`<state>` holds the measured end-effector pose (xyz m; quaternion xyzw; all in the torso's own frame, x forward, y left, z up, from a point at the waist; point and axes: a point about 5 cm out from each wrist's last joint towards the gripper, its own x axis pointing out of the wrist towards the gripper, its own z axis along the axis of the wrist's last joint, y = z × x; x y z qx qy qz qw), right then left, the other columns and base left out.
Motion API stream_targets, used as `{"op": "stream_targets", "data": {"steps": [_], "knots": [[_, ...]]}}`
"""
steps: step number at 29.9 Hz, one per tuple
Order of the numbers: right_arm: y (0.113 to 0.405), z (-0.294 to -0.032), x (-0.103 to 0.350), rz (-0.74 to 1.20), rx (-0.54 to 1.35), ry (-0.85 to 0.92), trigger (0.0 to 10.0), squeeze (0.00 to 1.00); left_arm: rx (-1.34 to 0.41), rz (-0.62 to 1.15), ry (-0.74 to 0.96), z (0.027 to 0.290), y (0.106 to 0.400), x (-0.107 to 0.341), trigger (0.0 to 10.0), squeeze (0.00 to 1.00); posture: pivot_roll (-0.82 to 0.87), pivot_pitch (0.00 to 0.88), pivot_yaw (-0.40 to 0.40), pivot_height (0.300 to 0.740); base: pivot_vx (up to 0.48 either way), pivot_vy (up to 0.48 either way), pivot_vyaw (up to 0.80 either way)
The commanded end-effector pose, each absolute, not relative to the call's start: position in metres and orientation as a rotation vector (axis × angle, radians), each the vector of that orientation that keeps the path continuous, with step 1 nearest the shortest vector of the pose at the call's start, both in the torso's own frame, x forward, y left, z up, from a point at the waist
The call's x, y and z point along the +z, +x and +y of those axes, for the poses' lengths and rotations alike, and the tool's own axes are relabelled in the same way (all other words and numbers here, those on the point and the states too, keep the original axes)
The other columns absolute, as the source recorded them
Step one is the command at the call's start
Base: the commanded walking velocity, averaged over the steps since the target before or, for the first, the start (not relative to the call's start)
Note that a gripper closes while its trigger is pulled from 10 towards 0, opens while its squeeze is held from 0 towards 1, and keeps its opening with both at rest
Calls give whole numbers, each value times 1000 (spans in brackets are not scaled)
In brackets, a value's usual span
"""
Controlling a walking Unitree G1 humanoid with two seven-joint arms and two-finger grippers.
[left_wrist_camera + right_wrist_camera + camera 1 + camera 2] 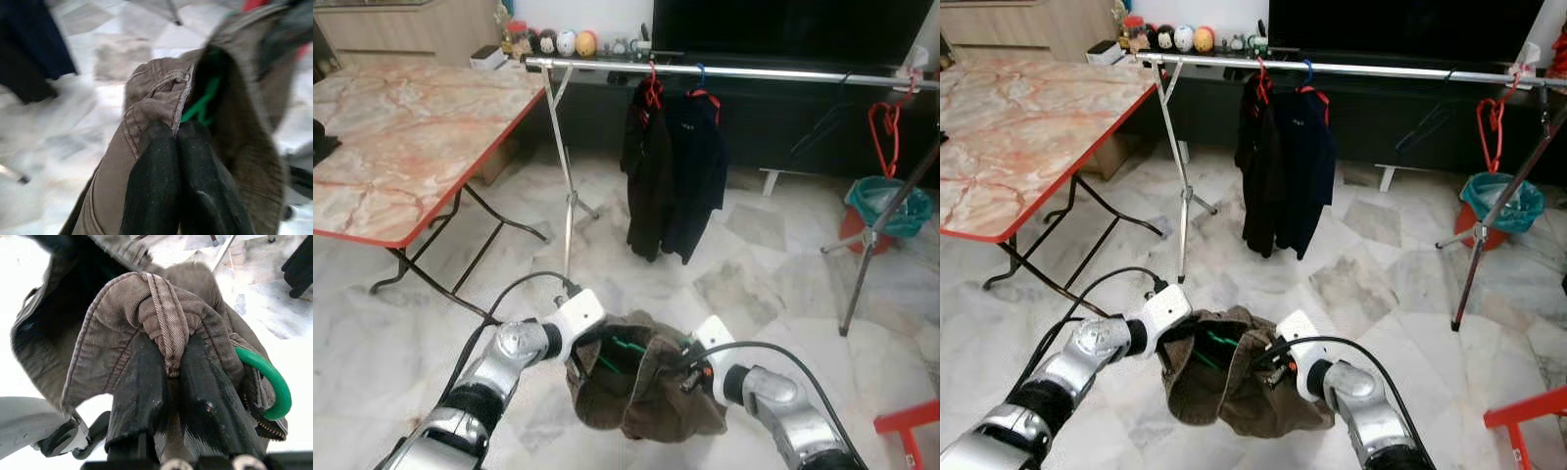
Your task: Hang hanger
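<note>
Two grippers, left [576, 345] and right [690, 364], are clamped on opposite edges of brown shorts [641, 387], held spread low and near, probably so the green hanger [268, 382] inside stays seated; rail [754, 72] stands far ahead, two dark garments [671, 176] hung

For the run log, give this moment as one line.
left gripper: shut on brown shorts | right gripper: shut on brown shorts | green hanger: inside | rail: ahead
</note>
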<state>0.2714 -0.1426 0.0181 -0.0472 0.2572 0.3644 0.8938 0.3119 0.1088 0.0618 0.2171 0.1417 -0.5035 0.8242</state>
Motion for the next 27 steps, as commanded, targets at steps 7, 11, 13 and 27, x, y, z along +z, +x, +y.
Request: {"op": "stream_targets", "data": {"steps": [7, 11, 13, 27], "knots": [[281, -135, 29, 475, 775, -107, 10000, 0, -1267, 245, 498, 84, 304, 83, 10000, 0, 112, 1, 9, 740, 0, 0, 0], [282, -134, 30, 467, 771, -105, 10000, 0, -1304, 236, 527, 78, 302, 89, 10000, 0, 113, 0, 11, 740, 0, 0, 0], [283, -134, 32, 459, 768, -103, 10000, 0, -1310, 236, 569, 75, 302, 91, 10000, 0, 110, 0, 13, 740, 0, 0, 0], [293, -142, 46, 398, 704, -100, 10000, 0, -943, 151, 574, 95, 331, 103, 10000, 0, 109, 0, 21, 740, 0, 0, 0]]}}
